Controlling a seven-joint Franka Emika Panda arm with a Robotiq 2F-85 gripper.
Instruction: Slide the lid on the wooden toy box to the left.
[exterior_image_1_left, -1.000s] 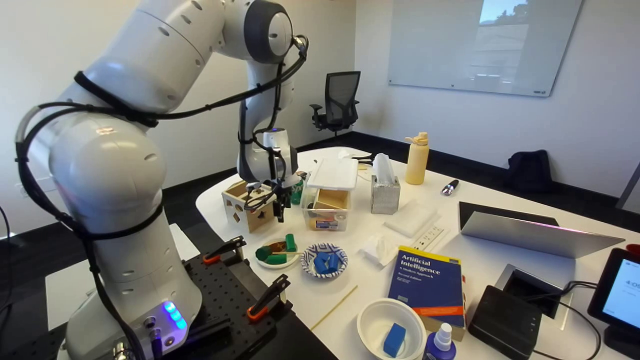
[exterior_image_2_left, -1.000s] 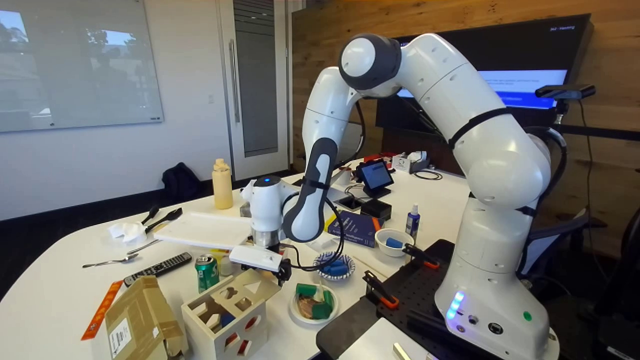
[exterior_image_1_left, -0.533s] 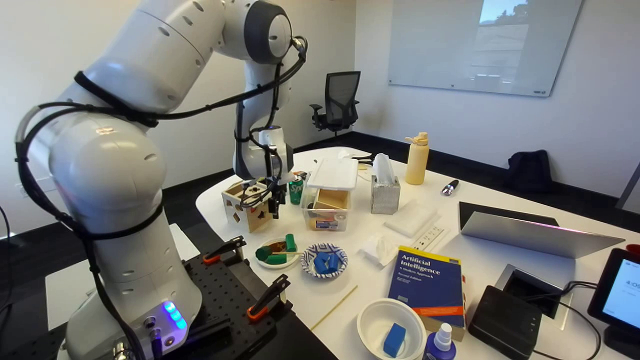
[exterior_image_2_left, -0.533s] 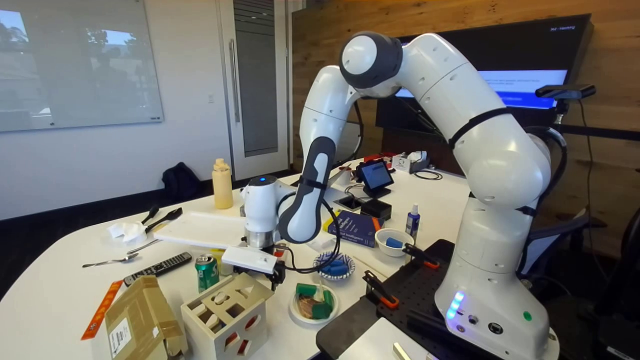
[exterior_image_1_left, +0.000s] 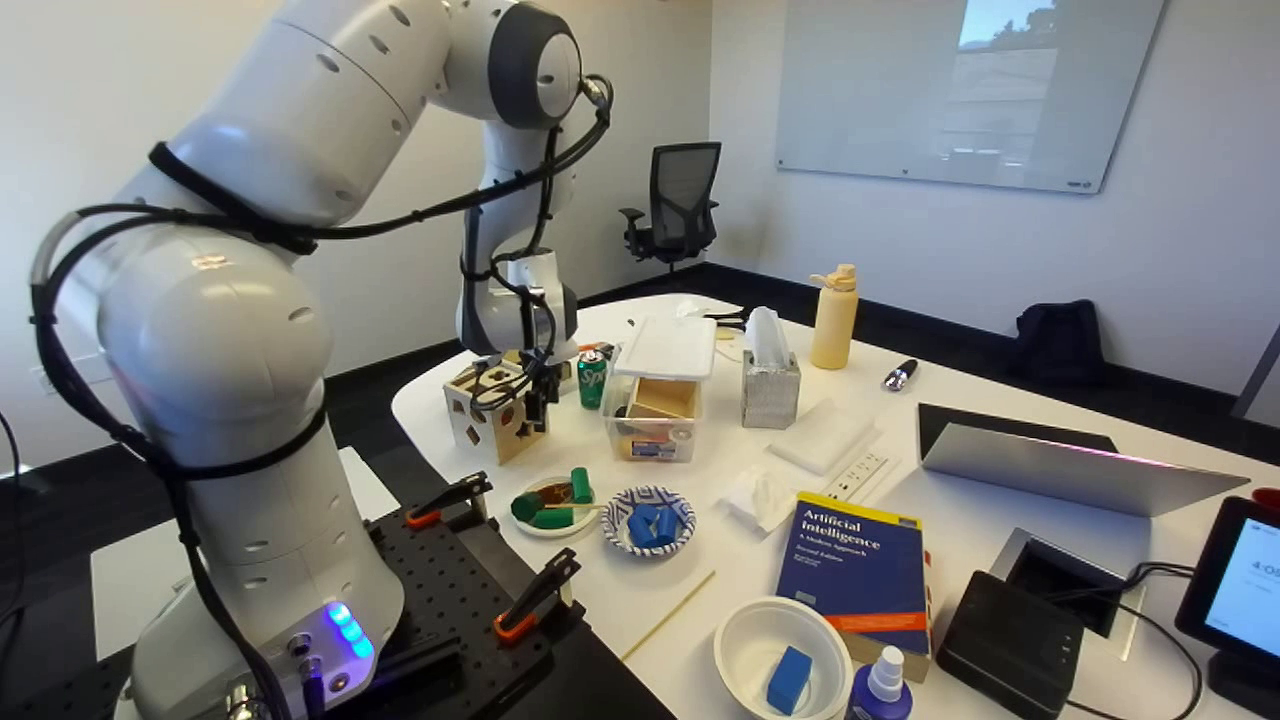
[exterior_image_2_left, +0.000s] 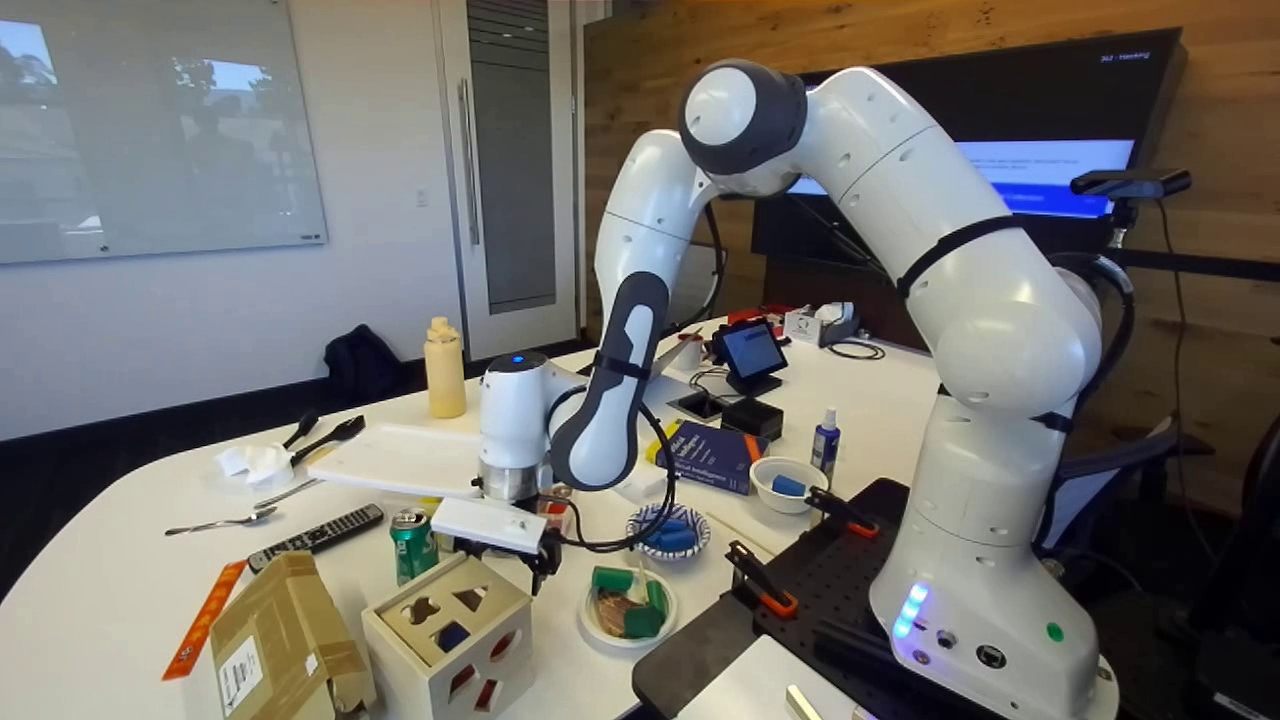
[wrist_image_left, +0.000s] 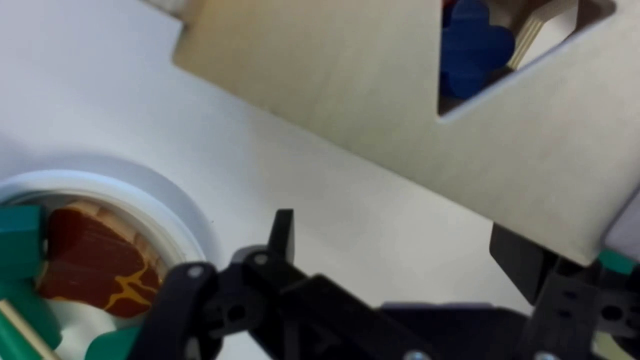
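The wooden toy box stands on the table, with cut-out holes in its sides; it also shows in an exterior view. Its pale lid lies flat over the box top, with cross, triangle and square holes. In the wrist view the lid fills the upper right, and a blue block shows through its triangular hole. My gripper is open and empty, low at the box's side. One finger is partly hidden by the wooden edge; I cannot tell whether it touches. In an exterior view my gripper stands beside the box.
A white plate with green blocks is near the gripper. A green can and a cardboard box stand close to the toy box. A clear bin with a white lid is beyond the gripper. A patterned bowl holds blue blocks.
The lid has moved from overhanging the box's edge to lying within the box top. My gripper moved the same way, leftward in both exterior views.
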